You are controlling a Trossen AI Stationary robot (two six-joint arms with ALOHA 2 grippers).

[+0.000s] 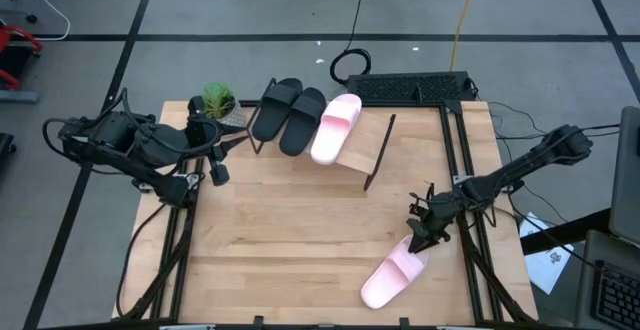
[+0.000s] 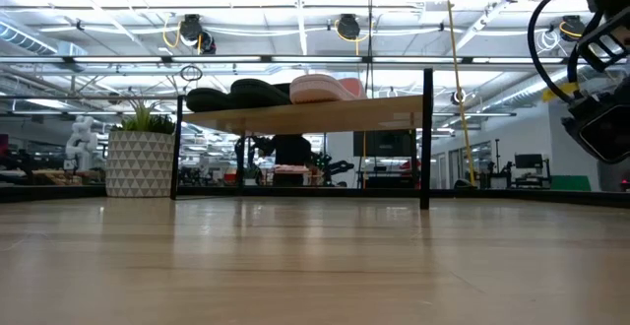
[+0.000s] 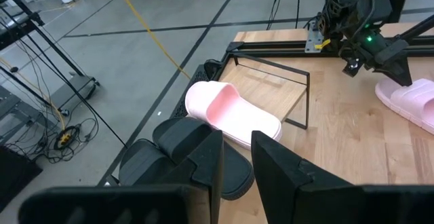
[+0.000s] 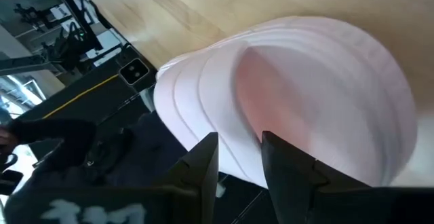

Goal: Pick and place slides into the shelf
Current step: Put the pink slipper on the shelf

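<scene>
Right tool on the last pink slide; three slides already on the shelf.

The right tool (image 1: 418,236) is down at the strap end of the loose pink slide (image 1: 393,275), which lies on the counter (image 1: 290,250) near its right front edge; in the right wrist view its fingers (image 4: 203,163) stand slightly apart over the pale sole, but whether they actually clamp it cannot be told. The shelf (image 1: 372,146) stands at the back of the counter and carries two black slides (image 1: 288,113) side by side with one pink slide (image 1: 335,126) just beside them, leaving bare board at its right end. The left tool (image 1: 217,160), fingers slightly apart and holding nothing, hangs by the shelf's left end, near a small potted plant (image 1: 218,101).
</scene>
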